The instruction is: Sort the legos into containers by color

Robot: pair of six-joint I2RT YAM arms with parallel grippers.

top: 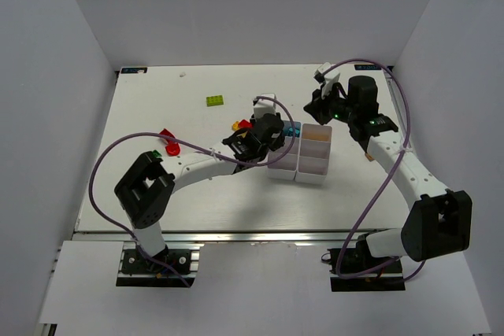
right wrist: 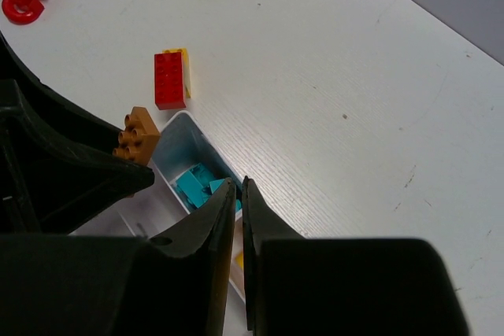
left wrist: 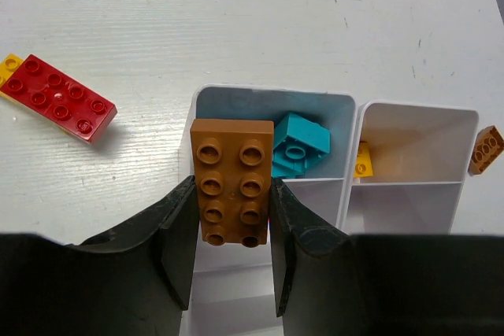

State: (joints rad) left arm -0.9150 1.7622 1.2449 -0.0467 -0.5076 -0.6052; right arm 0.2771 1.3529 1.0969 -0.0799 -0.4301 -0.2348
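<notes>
My left gripper (left wrist: pixel 232 194) is shut on an orange lego (left wrist: pixel 232 179), a two-by-four brick held studs-up over the left side of the containers (left wrist: pixel 351 164). The bin just beyond it holds cyan legos (left wrist: pixel 298 145); the bin to the right has a yellow lego (left wrist: pixel 363 160). From above, the left gripper (top: pixel 270 131) sits at the containers' (top: pixel 309 172) left side. My right gripper (right wrist: pixel 239 188) hovers above the cyan bin with its jaws shut and nothing between them. The held orange lego (right wrist: pixel 138 134) also shows in the right wrist view.
A red lego (left wrist: pixel 59 98) lies on a yellow one (left wrist: pixel 9 64) left of the containers. A lime green lego (top: pixel 214 101) lies farther back. Red curved pieces (top: pixel 168 141) sit at the left. Another orange lego (left wrist: pixel 486 149) lies beside the containers' right wall.
</notes>
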